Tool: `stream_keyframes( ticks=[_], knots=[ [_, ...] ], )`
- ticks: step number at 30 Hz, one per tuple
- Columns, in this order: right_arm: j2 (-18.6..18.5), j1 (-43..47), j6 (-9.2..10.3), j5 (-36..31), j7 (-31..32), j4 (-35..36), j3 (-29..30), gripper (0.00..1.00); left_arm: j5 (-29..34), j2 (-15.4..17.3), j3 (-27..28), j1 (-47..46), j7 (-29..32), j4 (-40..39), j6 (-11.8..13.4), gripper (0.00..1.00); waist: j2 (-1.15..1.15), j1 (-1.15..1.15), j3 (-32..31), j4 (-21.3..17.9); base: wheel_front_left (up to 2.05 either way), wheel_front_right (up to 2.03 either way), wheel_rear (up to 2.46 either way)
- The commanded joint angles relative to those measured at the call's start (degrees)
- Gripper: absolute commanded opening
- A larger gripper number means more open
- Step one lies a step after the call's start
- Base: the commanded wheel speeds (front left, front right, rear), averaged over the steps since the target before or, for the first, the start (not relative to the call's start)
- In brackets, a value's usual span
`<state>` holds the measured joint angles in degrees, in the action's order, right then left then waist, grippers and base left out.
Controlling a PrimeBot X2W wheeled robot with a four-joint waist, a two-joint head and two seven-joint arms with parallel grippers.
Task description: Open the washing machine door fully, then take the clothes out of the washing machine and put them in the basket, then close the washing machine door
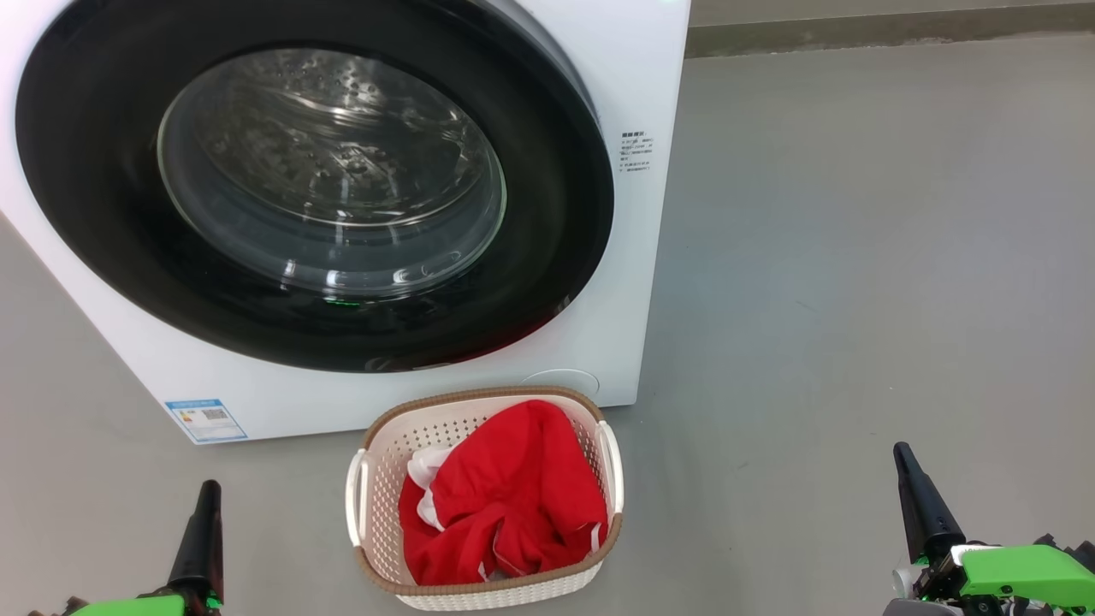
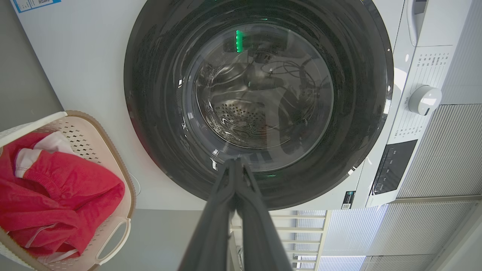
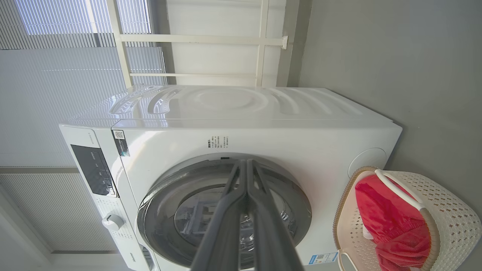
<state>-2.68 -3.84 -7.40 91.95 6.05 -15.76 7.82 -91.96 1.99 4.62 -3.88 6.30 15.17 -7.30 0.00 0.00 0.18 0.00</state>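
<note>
Door flush, clothes in the basket at its six o'clock: you seem done. Left gripper, right gripper idle, jaws pinched empty.

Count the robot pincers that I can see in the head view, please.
2. The left pincer is at the lower left, the right pincer at the lower right, on either side of the basket.

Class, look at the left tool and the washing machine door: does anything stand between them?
Nothing visible does. The left tool points straight at the washing machine door; the basket sits off to one side.
</note>
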Motion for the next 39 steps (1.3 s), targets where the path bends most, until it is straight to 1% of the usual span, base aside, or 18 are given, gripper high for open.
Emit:
stream_keyframes(
  ticks=[1, 39],
  knots=[
    [-0.2, -2.3, -0.09, 0.2, 0.4, 1.7, -1.3, 0.0, -0.2, 0.9, 1.9, -2.3, 0.2, -1.1, -0.2, 0.0, 0.0, 0.0, 0.0, 0.0, 0.0, 0.0, 0.0],
    [-0.2, -2.3, -0.09, 0.2, 0.4, 1.7, -1.3, 0.0, -0.2, 0.9, 1.9, -2.3, 0.2, -1.1, -0.2, 0.0, 0.0, 0.0, 0.0, 0.0, 0.0, 0.0, 0.0]
  ],
)
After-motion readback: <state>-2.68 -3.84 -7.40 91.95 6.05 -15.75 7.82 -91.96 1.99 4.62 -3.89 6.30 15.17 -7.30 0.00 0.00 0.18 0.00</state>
